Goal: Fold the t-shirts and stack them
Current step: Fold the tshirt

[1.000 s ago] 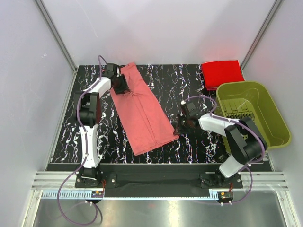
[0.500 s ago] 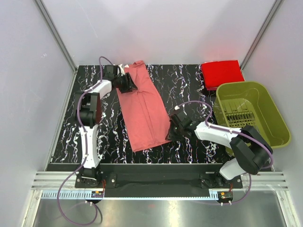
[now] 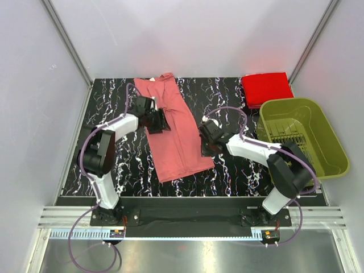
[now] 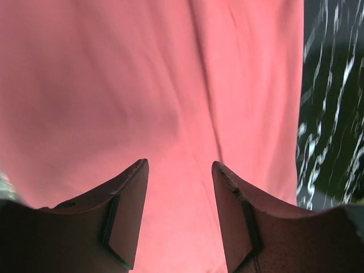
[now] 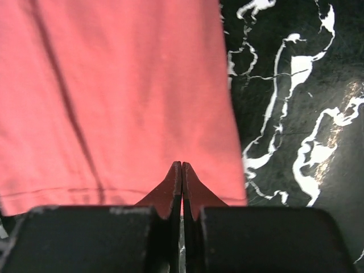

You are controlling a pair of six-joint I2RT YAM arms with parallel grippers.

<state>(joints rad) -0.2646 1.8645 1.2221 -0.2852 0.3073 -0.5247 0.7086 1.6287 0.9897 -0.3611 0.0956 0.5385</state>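
Salmon-pink t-shirt (image 3: 173,133) lies left of centre on the black marbled table (image 3: 227,99) as a long narrow strip running upper left to lower centre, lengthwise fold done. Red t-shirt (image 3: 266,88) is folded at upper right, just behind the olive-green basket (image 3: 333,142). Left gripper (image 4: 179,165) is over the strip's upper half, jaws partly apart, gripping nothing, cloth just beneath. Right gripper (image 5: 182,166) is at the strip's right edge toward the lower end, fingers pressed together, no cloth visibly pinched. Likely step: cross-fold the strip. To do it well, pinch both corners of one end, lift level, lay edges flush, don't drag the layers apart.
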